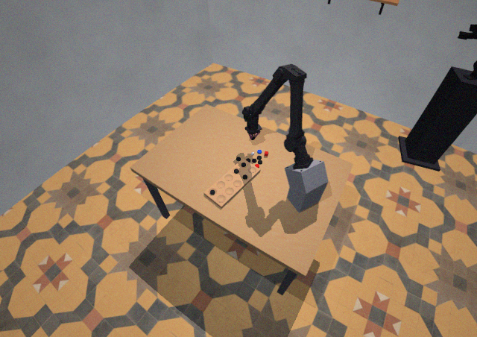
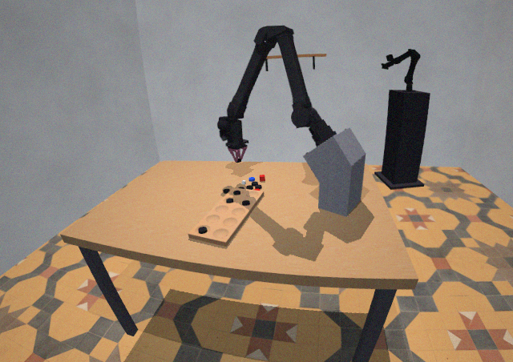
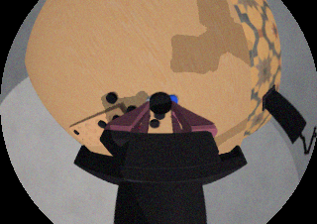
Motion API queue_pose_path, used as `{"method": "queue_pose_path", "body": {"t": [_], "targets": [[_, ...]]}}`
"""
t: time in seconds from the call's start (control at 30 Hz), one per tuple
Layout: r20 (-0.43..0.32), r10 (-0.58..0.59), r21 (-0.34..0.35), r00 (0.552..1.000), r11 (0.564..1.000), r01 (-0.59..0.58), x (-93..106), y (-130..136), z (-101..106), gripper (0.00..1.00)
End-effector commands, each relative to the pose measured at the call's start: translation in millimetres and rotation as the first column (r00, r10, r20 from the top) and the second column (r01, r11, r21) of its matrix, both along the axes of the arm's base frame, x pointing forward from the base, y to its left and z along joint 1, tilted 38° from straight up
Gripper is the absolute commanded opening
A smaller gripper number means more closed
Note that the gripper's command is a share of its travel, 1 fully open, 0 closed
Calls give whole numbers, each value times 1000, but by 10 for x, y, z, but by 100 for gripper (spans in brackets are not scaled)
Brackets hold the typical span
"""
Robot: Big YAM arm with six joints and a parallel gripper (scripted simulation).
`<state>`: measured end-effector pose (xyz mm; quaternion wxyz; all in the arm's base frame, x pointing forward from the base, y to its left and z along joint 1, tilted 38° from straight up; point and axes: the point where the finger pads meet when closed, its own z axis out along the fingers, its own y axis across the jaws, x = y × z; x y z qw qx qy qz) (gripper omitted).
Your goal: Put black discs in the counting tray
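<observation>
My gripper is shut on a black disc and holds it above the table, beyond the tray's far end. The wooden counting tray lies flat with two rows of pockets. Four black discs sit in it: one at the near end and three towards the far end. The far right pocket looks empty, though shadowed. Several loose black discs lie beyond the far end.
A blue piece, a red block and a small white piece lie behind the loose discs. Another red piece lies close to the tray's far end; contact is unclear. The grey arm base stands right.
</observation>
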<state>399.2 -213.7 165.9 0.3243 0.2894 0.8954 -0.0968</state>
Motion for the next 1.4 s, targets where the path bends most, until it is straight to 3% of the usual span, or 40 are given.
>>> {"method": "queue_pose_path", "body": {"t": [0.0,0.07,0.17,0.3,0.43,0.47,0.57,0.6,0.67,0.7,0.8,0.93,0.97,1.13,1.23,1.27,1.3,1.37], "targets": [[-21,-16,20,1000,1000,16,-75,35,-30,0],[-37,-6,28,999,1000,7,-45,77,-107,0],[-11,-7,20,1000,1000,7,132,125,31,0],[-17,-8,31,1000,999,8,240,272,-13,0],[-42,-12,58,999,998,15,541,834,-205,0],[-42,-12,58,999,998,15,541,834,-205,0],[-60,-15,69,998,997,20,755,1450,-395,0],[-60,-15,69,998,997,20,765,1467,-397,0],[-65,-16,67,998,998,21,867,1951,-533,0],[-65,-16,64,998,998,20,879,2145,-590,0],[-65,-16,64,998,998,20,898,2199,-600,0],[-47,-10,46,999,999,12,896,3116,-836,0],[-47,-10,46,999,999,12,896,3116,-836,0],[-13,3,29,1000,1000,-3,774,3811,-1008,0],[-5,6,26,1000,1000,-6,739,3940,-1040,0],[-5,-27,26,1000,999,27,795,3787,-1042,0],[21,-27,42,999,999,27,811,3798,-900,0],[21,-27,42,999,999,27,811,3798,-900,0]]}}
